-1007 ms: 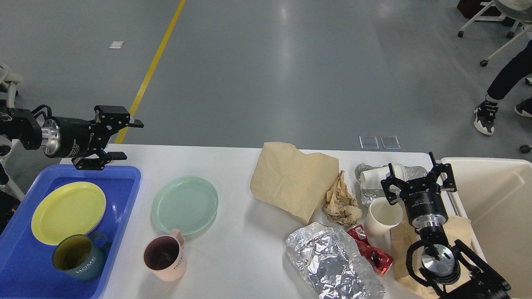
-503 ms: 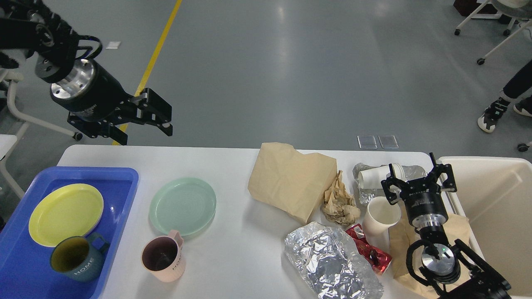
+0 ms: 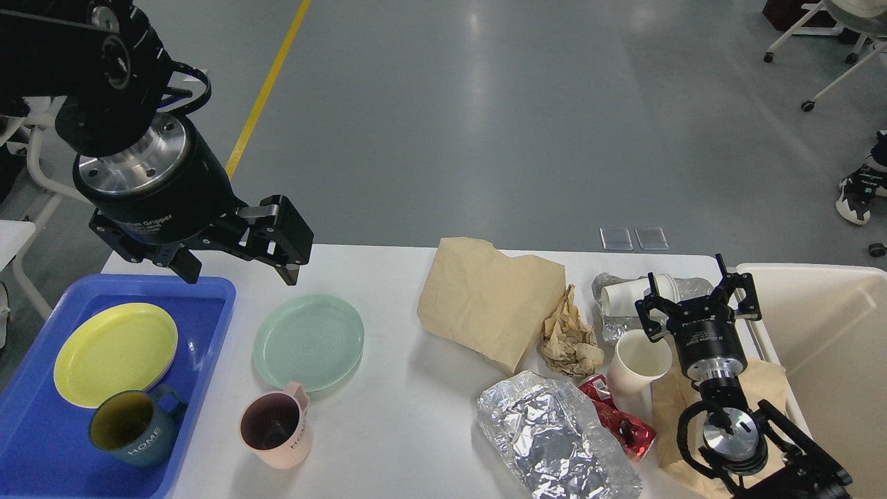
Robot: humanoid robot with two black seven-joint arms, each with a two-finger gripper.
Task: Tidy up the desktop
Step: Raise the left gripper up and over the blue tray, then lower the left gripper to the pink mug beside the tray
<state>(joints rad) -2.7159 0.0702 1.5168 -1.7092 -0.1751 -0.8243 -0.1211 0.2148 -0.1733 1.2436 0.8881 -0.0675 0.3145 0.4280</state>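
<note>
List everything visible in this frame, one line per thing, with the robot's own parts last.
desktop: 1, white, spans the view
tray: 1, blue, desktop's left end
yellow plate: 1, in tray
dark mug: 1, teal, in tray
green plate: 1, pale green, right of tray
pink mug: 1, near edge of green plate
paper bag: 1, tan, centre
crumpled paper: 1, tan, beside bag
foil: 1, silver, front
crushed red can: 1, beside foil
paper cups: 2, white, one upright, one lying
bin: 1, beige, far right
left gripper: open, above the tray's far right corner
right gripper: open, near the cups
</note>
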